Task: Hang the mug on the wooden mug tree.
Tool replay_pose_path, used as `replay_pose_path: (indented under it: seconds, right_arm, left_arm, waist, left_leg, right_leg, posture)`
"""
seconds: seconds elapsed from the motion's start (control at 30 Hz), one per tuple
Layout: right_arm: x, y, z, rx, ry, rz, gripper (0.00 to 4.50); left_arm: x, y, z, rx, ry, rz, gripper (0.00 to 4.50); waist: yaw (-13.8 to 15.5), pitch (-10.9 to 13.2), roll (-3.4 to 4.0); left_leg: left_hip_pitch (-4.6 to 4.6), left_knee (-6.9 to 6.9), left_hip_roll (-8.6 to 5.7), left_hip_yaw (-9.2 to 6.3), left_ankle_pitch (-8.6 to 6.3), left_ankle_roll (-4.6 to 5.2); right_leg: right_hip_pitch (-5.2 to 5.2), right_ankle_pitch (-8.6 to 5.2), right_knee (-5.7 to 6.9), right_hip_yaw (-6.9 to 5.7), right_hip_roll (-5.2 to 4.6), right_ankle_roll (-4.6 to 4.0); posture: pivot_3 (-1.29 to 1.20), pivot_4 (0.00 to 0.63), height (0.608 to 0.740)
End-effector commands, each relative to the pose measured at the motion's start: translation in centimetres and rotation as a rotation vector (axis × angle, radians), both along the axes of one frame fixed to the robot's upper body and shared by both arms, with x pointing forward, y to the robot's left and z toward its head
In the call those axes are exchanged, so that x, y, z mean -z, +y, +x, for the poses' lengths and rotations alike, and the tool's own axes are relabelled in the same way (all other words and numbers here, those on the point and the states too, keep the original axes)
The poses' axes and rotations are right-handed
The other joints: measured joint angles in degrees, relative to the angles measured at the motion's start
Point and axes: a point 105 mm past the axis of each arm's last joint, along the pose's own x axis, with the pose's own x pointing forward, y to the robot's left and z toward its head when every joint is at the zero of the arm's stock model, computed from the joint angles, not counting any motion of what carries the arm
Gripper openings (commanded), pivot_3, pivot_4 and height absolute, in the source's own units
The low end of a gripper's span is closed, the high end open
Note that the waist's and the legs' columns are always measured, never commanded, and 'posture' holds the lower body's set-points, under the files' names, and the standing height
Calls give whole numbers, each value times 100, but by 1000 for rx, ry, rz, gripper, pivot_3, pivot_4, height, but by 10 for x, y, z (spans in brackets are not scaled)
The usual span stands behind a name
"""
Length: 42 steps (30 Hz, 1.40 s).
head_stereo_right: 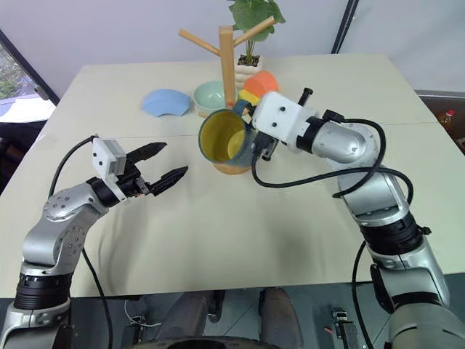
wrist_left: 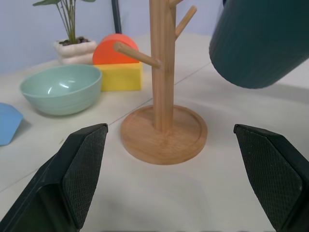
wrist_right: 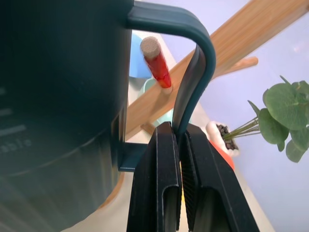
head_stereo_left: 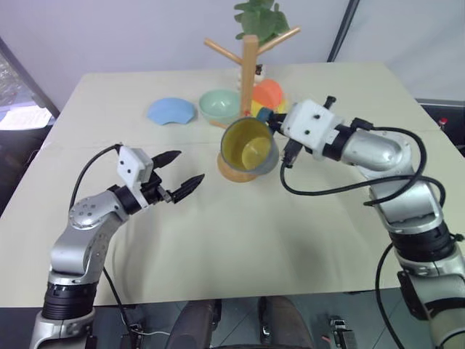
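The right gripper [wrist_right: 179,145], level, pinches the dark teal-blue ceramic mug [head_stereo_left: 249,147] by its handle beside the light wooden mug tree [head_stereo_left: 248,69]; the left gripper [head_stereo_left: 182,173] gapes wide, empty.

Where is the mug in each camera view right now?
Left eye: mug at centre, mouth toward camera, held by right gripper.
Right eye: centre.
Left wrist: upper right corner.
Right wrist: left side, handle pinched.
Shared landmark: wooden mug tree beside it.

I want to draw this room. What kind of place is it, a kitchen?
Probably a robot test room, not a kitchen: a plain table against a bare wall, set with a wooden mug tree, a bowl and a potted plant.
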Motion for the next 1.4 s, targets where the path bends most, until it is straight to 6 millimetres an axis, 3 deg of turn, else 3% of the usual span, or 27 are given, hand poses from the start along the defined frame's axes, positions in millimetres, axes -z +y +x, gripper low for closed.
replay_pose_path:
  seconds: [0.03, 0.37, 0.63, 1.07, 1.17, 1.3, 1.4]
  right_arm:
    - [-18, 14, -7, -25, -60, 4, 67]
    - [-16, 28, 1, 3, -43, -12, 67]
    - [-13, 28, 10, 55, -38, -23, 67]
    - [-7, 25, 20, 97, -28, -53, 67]
    - [-10, 25, 20, 103, -46, -52, 1022]
    - [-20, 23, 19, 106, -84, -38, 2889]
    - [-24, 21, 16, 98, -94, -39, 2889]
  left_arm:
    - [-17, 7, -3, -24, -74, -21, 4500]
    - [-30, 8, -13, 18, -106, -70, 4500]
    - [-50, 4, -26, 75, -121, -95, 4500]
    - [-53, 1, -25, 74, -124, -92, 4500]
    - [-54, 0, -25, 74, -124, -99, 4500]
    - [-53, 0, -24, 75, -122, -102, 4500]
    - [-52, 0, -24, 75, -121, -101, 4500]
  waist:
    - [-15, 0, 0]
    - [-57, 0, 0]
    - [-66, 0, 0]
    - [-63, 0, 0]
    - [-59, 0, 0]
    - [-62, 0, 0]
    - [-63, 0, 0]
  left_leg:
    - [0, 0, 0, 0, 0, 0]
    - [3, 4, 0, 0, 0, 0]
    - [6, 4, 0, 0, 0, 0]
    - [9, 4, 0, 0, 0, 0]
    - [9, 4, -1, 0, 1, 0]
    - [9, 4, 0, 1, 1, 0]
    - [10, 4, 0, 1, 1, 0]
  right_leg:
    - [0, 0, 0, 0, 0, 0]
    - [4, 5, 1, 0, 1, 7]
    - [4, 10, 4, 0, 2, 17]
    - [6, 11, 4, 1, 3, 18]
    - [6, 11, 4, 1, 4, 18]
    - [6, 11, 4, 1, 4, 18]
    - [6, 11, 5, 1, 4, 18]
  posture:
    - [0, 150, 740]
    - [0, 150, 740]
    - [0, 150, 740]
    - [0, 150, 740]
    - [0, 150, 740]
    - [0, 150, 740]
    - [0, 150, 740]
